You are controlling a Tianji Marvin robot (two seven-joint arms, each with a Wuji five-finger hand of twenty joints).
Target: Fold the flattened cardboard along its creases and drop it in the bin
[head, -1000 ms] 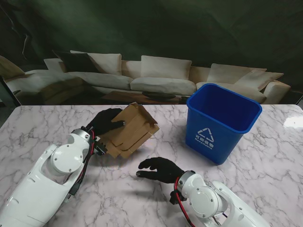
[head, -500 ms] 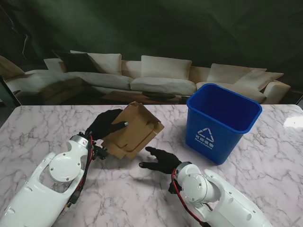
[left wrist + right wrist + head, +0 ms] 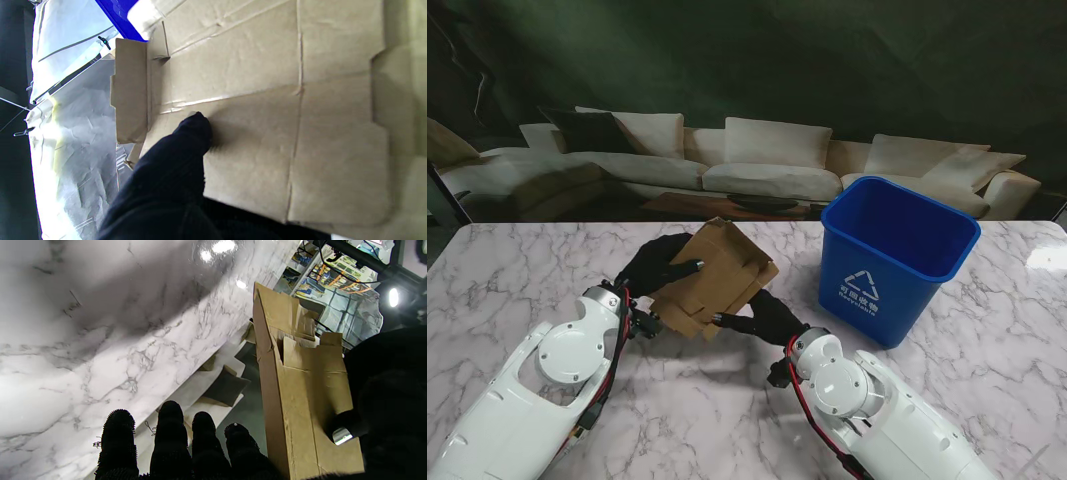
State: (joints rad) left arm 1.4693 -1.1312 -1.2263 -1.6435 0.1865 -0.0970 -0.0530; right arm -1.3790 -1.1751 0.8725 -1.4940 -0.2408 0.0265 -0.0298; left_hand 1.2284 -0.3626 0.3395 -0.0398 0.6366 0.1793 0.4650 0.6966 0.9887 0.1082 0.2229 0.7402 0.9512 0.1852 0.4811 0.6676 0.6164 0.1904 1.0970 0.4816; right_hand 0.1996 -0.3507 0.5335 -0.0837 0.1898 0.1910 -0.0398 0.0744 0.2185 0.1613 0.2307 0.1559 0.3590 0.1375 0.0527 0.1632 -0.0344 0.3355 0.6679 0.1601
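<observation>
Two black-gloved hands are meeting at the cardboard above the marble counter [image 3: 517,260], left of the blue bin [image 3: 895,255]. Creased and partly folded, the cardboard [image 3: 719,272] is hanging tilted off the counter — the left hand [image 3: 659,265] is clamping its fingers on it, thumb pressing its face. The right hand [image 3: 765,312] is touching its nearer edge, fingers [image 3: 170,436] extended side by side — its grip I cannot tell.

bin [image 3: 895,258] | white recycling triangle, small characters beneath, unreadable

Marble table [image 3: 517,262] — pale sofa [image 3: 767,160] beyond it
</observation>
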